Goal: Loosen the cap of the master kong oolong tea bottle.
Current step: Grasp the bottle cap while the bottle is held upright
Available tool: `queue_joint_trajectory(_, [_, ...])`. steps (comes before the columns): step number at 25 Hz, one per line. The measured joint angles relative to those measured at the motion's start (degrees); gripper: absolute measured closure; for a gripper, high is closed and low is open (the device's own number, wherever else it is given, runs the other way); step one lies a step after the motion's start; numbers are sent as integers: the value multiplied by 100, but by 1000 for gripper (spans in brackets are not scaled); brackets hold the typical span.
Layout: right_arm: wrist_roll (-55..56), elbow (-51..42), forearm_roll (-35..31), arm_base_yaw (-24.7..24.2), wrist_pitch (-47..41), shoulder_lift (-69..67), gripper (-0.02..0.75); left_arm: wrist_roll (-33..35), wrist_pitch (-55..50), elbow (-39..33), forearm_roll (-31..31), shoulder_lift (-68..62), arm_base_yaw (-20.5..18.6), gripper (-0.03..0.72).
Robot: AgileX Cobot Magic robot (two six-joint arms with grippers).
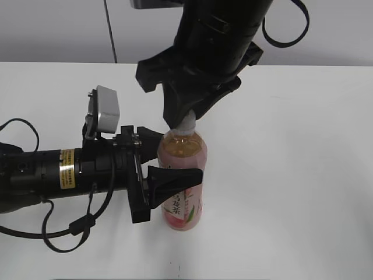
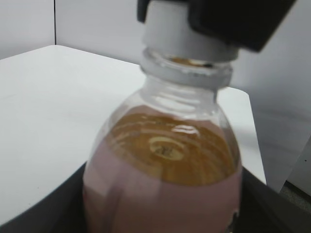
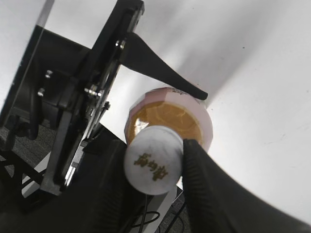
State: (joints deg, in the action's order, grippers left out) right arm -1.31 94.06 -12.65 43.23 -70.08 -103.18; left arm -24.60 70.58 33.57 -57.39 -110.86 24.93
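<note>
Cap [image 3: 153, 166]: white, pinched between the right gripper [image 1: 185, 119] fingers from above.
Bottle [image 1: 182, 178]: master kong oolong tea bottle upright on table [image 1: 303, 175], left gripper [image 1: 166, 169] clamped round its body.
Risk: weak body grip lets the bottle spin with the cap, or pads slip, I'd guess.

Bottle between my end effectors, frame centre.
My left end effector [image 1: 166, 175] flanks the bottle [image 1: 182, 195] on the bench [image 1: 303, 175]; my right end effector [image 1: 185, 119] sits over the cap [image 3: 153, 160].

Left hand [image 1: 175, 169] clamped sideways, right hand [image 1: 185, 123] pinching from above.
</note>
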Motion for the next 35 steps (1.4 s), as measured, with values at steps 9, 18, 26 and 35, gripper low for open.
queue_joint_trajectory(9, [-1095,0,0,0,0,0,461,0,0,0,-4,0,0,223])
queue_joint_trajectory(18, [-3894,0,-6,0,0,0,464,0,0,0,-18,0,0,223])
queue_joint_trajectory(26, [-6948,0,-16,0,0,9,465,11,0,0,-23,0,0,223])
queue_joint_trajectory(35, [-9958,0,-25,0,0,9,465,11,0,0,-23,0,0,223])
